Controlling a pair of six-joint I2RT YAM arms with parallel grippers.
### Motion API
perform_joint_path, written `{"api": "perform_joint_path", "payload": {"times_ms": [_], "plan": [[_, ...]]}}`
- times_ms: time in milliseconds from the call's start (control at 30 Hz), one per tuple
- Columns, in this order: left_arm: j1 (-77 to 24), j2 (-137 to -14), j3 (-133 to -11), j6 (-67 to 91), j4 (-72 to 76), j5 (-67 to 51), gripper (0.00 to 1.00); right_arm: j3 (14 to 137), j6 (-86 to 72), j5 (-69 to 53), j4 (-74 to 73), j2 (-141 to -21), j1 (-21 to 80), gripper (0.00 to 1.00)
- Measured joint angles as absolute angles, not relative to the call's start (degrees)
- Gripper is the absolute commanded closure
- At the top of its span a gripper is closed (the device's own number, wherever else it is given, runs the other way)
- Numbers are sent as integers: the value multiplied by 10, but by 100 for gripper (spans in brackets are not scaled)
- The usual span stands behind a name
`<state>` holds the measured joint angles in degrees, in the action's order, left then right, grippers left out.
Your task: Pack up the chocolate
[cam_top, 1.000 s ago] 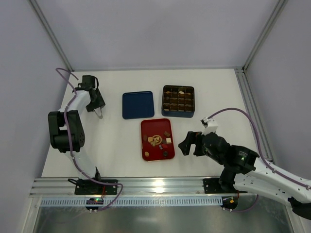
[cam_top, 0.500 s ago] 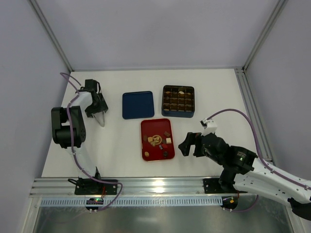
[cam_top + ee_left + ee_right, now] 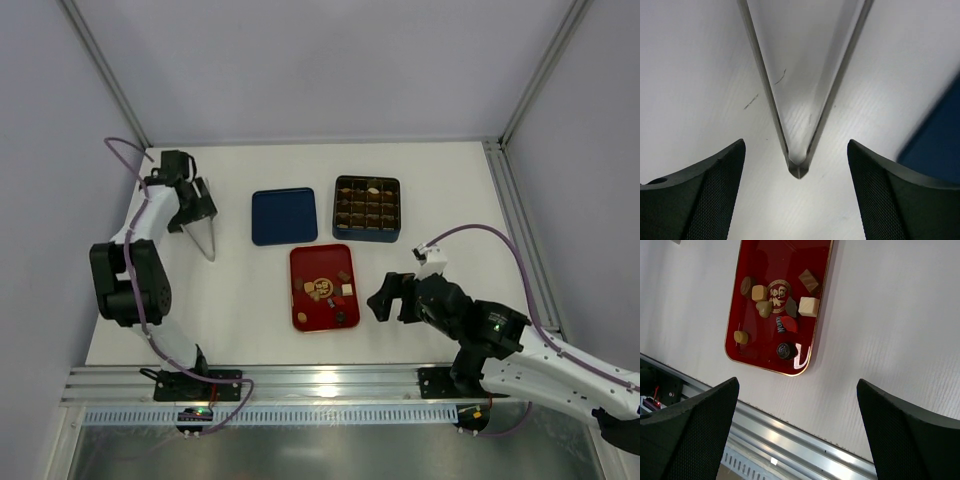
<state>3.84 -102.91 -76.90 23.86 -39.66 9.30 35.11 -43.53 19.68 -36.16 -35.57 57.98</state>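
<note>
I work over a white table (image 3: 440, 190). A blue box (image 3: 367, 238) with little cells sits far off to the side of my left gripper (image 3: 197, 212), and a blue lid (image 3: 284, 216) is nearer. A red tray (image 3: 310, 262) lies just in front of my right gripper (image 3: 383, 298), which is wide open and empty. Metal tongs (image 3: 797, 165) lie under my left gripper, between its spread fingers, not touched. I think I should go straight down and squeeze gently. The chocolate (image 3: 809, 306) is on the tray.

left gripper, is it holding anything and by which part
Nothing held: the left gripper stands open, its fingers clear of the joined end of the tongs.
</note>
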Motion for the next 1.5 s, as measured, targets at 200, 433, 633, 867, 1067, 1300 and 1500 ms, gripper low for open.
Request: {"api": "perform_joint_path", "payload": {"times_ms": [200,433,633,867,1067,1300,1500], "plan": [[19,-936,-858,239,-403,34,21,383,-423,193,-362,-396,564,0],[-53,-1014,-926,232,-383,-32,32,430,-382,138,-312,-483,474,0],[-65,-1128,-926,225,-390,-48,38,474,-358,85,-269,-576,418,0],[-60,-1170,-917,227,-373,-55,41,545,-336,19,-219,-707,368,1],[-60,-1181,-899,239,-340,-74,46,611,-322,-19,-189,-805,342,2],[-60,-1207,-898,242,-322,-77,59,696,-311,-43,-169,-922,335,4],[-60,-1212,-898,245,-312,-77,72,776,-299,-58,-162,-1013,334,4]]}}
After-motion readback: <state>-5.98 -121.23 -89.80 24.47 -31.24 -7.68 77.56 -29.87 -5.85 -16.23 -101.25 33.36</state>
